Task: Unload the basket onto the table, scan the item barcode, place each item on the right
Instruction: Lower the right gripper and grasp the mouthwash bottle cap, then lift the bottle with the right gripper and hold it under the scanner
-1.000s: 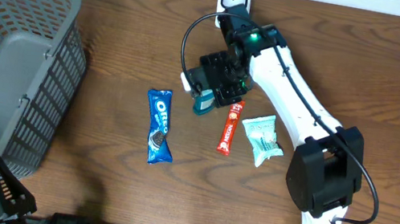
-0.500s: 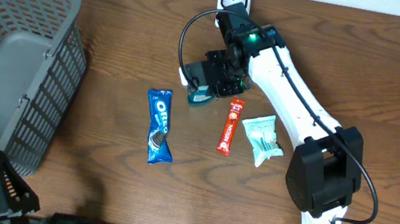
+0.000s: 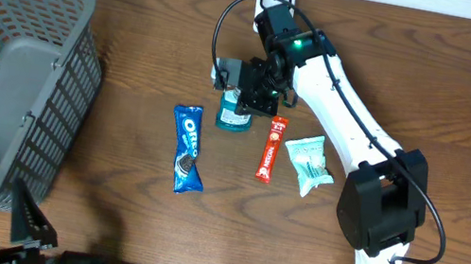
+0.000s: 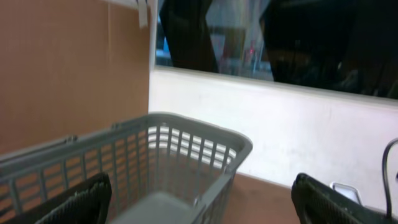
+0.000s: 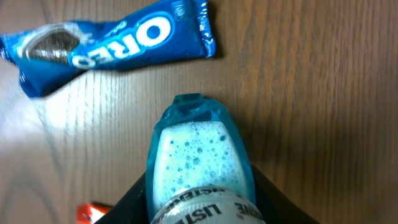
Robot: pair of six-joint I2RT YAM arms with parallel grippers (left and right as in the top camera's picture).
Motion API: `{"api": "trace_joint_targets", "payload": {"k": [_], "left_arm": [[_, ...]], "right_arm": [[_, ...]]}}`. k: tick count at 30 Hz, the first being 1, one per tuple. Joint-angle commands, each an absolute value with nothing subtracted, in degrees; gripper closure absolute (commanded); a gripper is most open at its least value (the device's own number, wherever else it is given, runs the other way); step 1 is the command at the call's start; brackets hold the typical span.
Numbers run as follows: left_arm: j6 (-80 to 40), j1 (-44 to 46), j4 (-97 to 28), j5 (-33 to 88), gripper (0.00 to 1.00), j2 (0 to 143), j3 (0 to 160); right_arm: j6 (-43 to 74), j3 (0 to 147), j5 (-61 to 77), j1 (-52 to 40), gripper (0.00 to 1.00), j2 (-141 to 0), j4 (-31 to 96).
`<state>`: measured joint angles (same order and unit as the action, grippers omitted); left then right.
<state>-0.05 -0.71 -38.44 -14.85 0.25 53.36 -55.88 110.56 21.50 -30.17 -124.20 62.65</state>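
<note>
Altogether one each: Oreo pack (image 3: 187, 149), red bar (image 3: 271, 149), teal pouch (image 3: 309, 163), bottle (image 3: 233, 114), basket (image 3: 55, 121)

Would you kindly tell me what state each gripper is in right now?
Left gripper: open, holding nothing.
Right gripper: closed on the teal mouthwash bottle.

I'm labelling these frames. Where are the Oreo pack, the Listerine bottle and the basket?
Oreo pack (image 3: 187, 148), overhead view, middle of the blue wrapper.
Listerine bottle (image 5: 196, 162), right wrist view, its pale blue-green side.
Basket (image 3: 64, 94), overhead view, its right mesh wall.
</note>
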Motion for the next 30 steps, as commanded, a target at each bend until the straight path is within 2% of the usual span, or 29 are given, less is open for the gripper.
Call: {"api": "trace_joint_targets", "payload": {"k": [1,6,14,16,22,27,30], "left_arm": [[-0.1,-1.0,-42.4,-14.0,0.07,0.2,53.7],[-0.1,-1.0,-46.8,-14.0,0.07,0.2,53.7],[0.3,-1.0,-48.4,-15.4,0.07,0.2,52.6],[-0.4,-1.0,-41.7,-19.0,0.07,0.2,48.8],[-6.6,-1.0,-24.6,-18.9,0.07,0.2,34.6],[-17.0,-1.0,-17.7,-18.9,0.07,0.2,25.9],[-18.1,-1.0,-13.8,-18.9,0.07,0.2,21.4]], "right_arm": [[-42.8,111.8,25.0,-29.9,0.74,-119.0,62.6],[-33.1,111.8,25.9,-29.5,0.73,-116.7,62.6],[-26.9,111.8,30.3,-29.4,0.7,-114.7,62.6],[-25.0,111.8,30.3,-29.4,0.7,-114.6,62.6],[-24.0,111.8,30.8,-29.5,0.7,-114.5,62.4],[-23.8,111.8,31.7,-29.5,0.71,-114.5,62.7],[-23.4,111.8,31.7,-29.5,0.71,-114.1,63.3]]}}
